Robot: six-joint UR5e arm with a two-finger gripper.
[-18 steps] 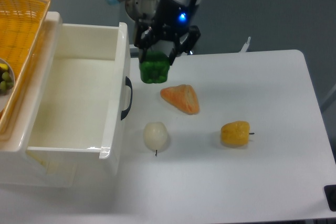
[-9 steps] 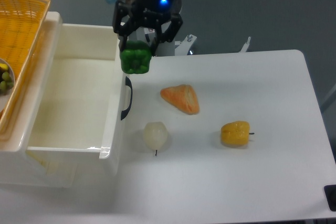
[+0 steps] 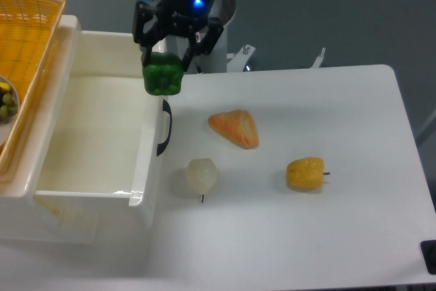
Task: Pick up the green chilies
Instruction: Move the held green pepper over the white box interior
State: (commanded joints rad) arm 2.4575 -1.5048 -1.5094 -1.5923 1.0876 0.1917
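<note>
The green chilies [image 3: 163, 74], one glossy dark-green lobed pepper toy, hang in the air above the right wall of the white bin [image 3: 155, 110]. My gripper [image 3: 166, 51] is shut on the pepper's top from above, black fingers on either side of it. A blue light glows on the wrist above the fingers. The pepper is clear of the table.
The open white bin fills the left side, with a black handle [image 3: 165, 127] on its right wall. An orange wicker basket [image 3: 24, 39] sits at far left. On the table lie an orange wedge [image 3: 235, 128], a white bulb [image 3: 201, 175] and a yellow pepper [image 3: 305, 173].
The gripper has carried the green pepper leftward, from above the table beside the orange wedge to over the bin's right wall. The other objects have not moved.
</note>
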